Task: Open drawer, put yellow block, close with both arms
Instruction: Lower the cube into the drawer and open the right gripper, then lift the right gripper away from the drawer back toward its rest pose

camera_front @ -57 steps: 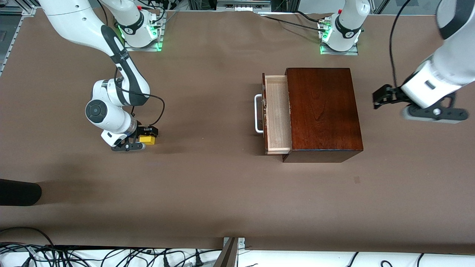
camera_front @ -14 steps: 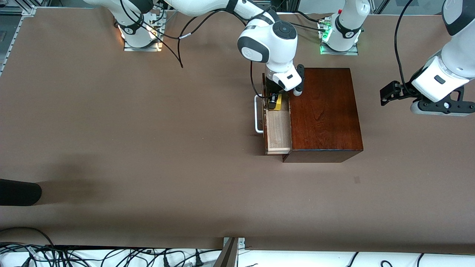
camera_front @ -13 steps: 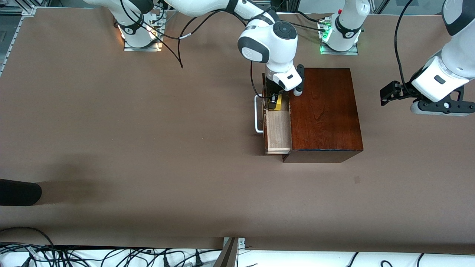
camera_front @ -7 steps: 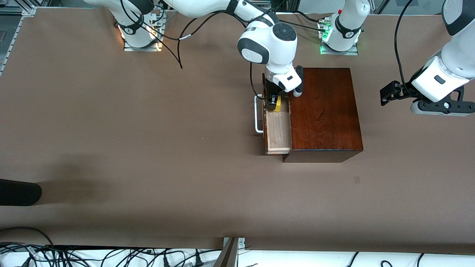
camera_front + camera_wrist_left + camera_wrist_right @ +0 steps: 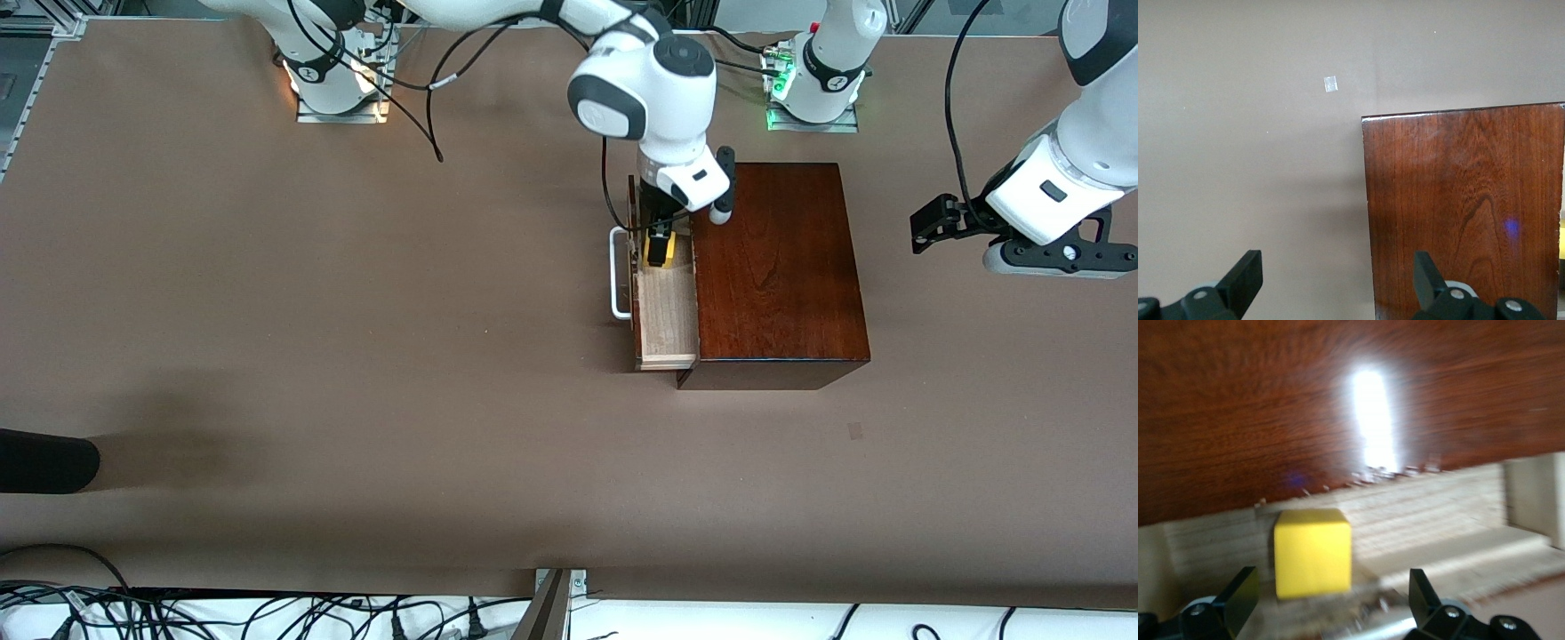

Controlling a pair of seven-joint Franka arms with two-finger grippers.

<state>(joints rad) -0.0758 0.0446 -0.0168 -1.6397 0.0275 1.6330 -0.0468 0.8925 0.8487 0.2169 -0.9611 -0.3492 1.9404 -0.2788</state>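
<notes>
Yellow block (image 5: 660, 251) in drawer (image 5: 667, 311) | right end effector (image 5: 659, 238) spread above | left end effector (image 5: 1338, 280) spread

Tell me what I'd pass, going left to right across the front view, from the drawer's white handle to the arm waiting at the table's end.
White handle → yellow block in the open drawer, with the open right gripper over it → dark wooden box → open left gripper, waiting.

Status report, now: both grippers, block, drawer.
Right gripper open over the drawer. Yellow block released inside. Left gripper open, waiting beside the box. Nothing obstructing.
</notes>
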